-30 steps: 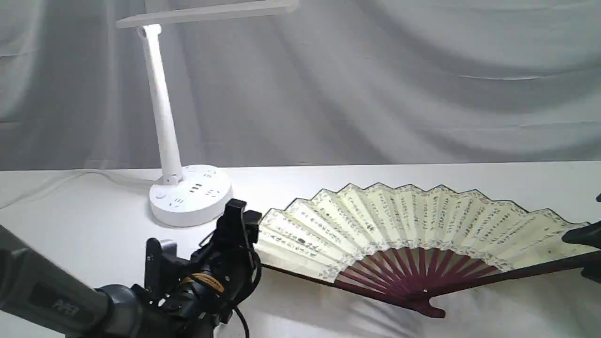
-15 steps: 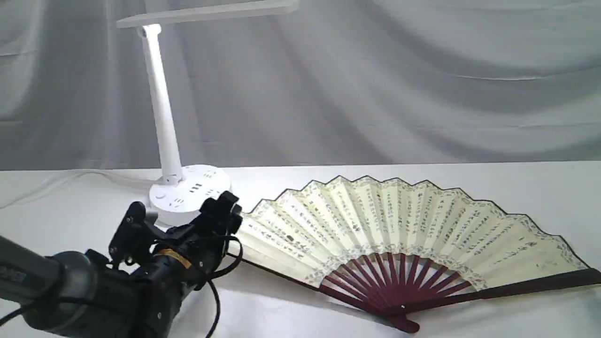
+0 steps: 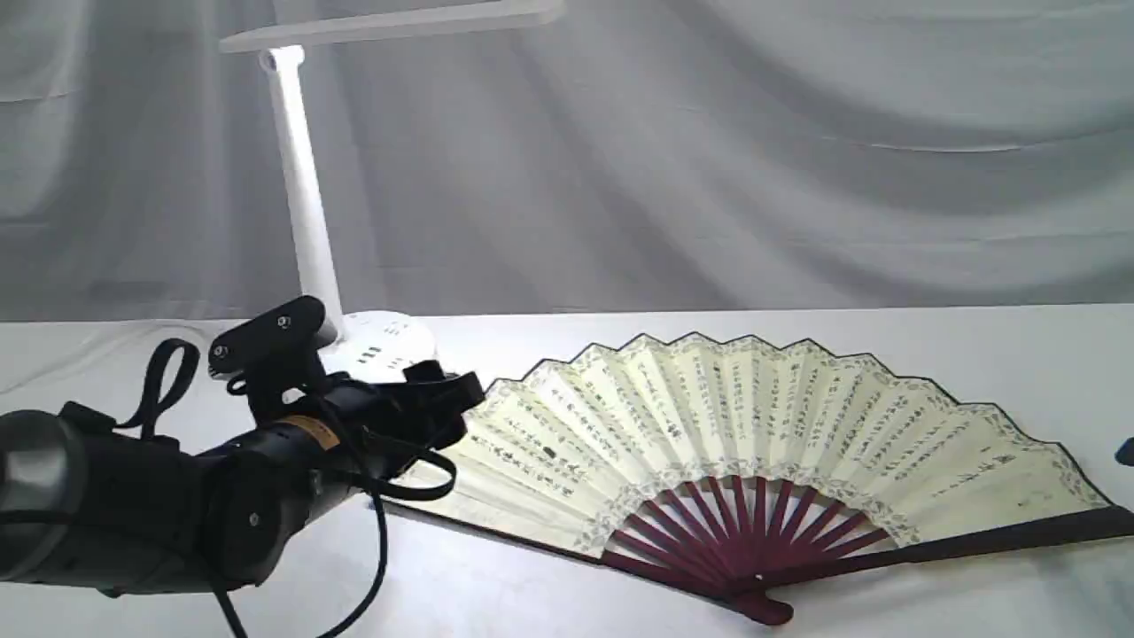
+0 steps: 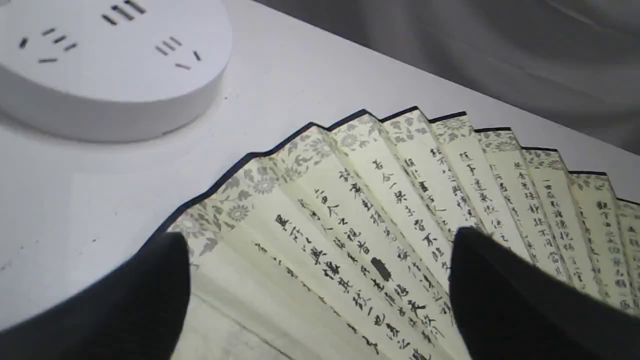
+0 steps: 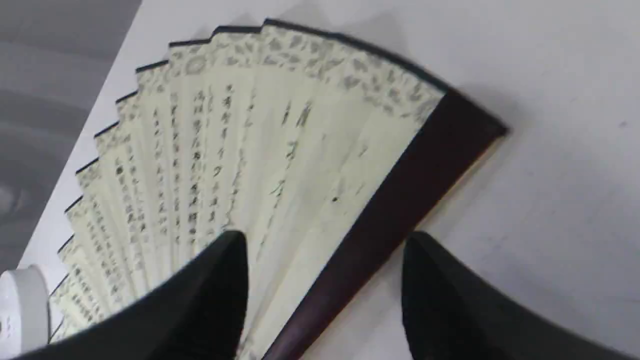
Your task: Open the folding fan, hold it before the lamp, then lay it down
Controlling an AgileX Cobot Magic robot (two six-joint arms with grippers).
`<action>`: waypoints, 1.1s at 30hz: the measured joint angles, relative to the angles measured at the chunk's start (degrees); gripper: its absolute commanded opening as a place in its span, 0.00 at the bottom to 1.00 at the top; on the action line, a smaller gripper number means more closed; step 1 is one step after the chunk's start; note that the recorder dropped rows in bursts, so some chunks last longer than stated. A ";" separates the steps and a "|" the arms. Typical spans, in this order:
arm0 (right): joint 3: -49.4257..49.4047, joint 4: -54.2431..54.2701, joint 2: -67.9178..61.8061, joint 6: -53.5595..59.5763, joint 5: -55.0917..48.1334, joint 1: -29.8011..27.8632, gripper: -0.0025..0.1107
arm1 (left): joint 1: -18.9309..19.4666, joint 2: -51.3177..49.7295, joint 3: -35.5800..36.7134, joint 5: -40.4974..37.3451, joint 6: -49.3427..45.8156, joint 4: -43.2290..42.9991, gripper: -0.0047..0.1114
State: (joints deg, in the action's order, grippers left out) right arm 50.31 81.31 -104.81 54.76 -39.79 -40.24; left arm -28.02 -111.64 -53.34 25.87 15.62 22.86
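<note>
The folding fan [image 3: 753, 434] lies fully spread on the white table, cream leaf up, maroon ribs toward the front. The lamp [image 3: 301, 195] stands at the back left, its round base [image 3: 390, 341] partly behind my left arm. My left gripper [image 3: 456, 408] hovers open at the fan's left end, touching nothing. In the left wrist view its black fingers [image 4: 150, 300] straddle the fan's leaf [image 4: 350, 215]. My right gripper [image 5: 325, 240] is open over the fan's [image 5: 240, 150] maroon guard [image 5: 400, 200], not closed on it.
The lamp's socketed base [image 4: 110, 65] sits close to the fan's left edge. A white cable [image 3: 115, 341] trails left from the lamp. A grey draped cloth [image 3: 709, 159] backs the table [image 3: 974, 346]. Only a dark sliver shows at the exterior view's right edge.
The fan left the right gripper, shifted slightly left and settled flat. The left gripper opened wider as its arm swung back leftward and turned. The right gripper moved only a little.
</note>
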 measured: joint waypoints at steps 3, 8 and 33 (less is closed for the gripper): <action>0.00 -0.12 0.00 1.39 -3.11 2.07 0.43 | 0.00 1.66 0.00 -1.28 -1.81 -2.61 0.65; 0.00 -0.83 0.00 3.73 -7.33 6.20 0.43 | 0.00 5.49 0.00 -3.87 -7.19 -5.23 0.61; 0.00 -43.33 15.35 -20.85 2.89 26.70 0.31 | 19.42 15.77 -0.12 -53.95 -16.66 -6.28 0.04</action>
State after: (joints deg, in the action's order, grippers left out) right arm 50.31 37.98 -89.46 33.91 -36.89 -13.54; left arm -8.61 -95.86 -53.45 -28.07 -1.04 16.59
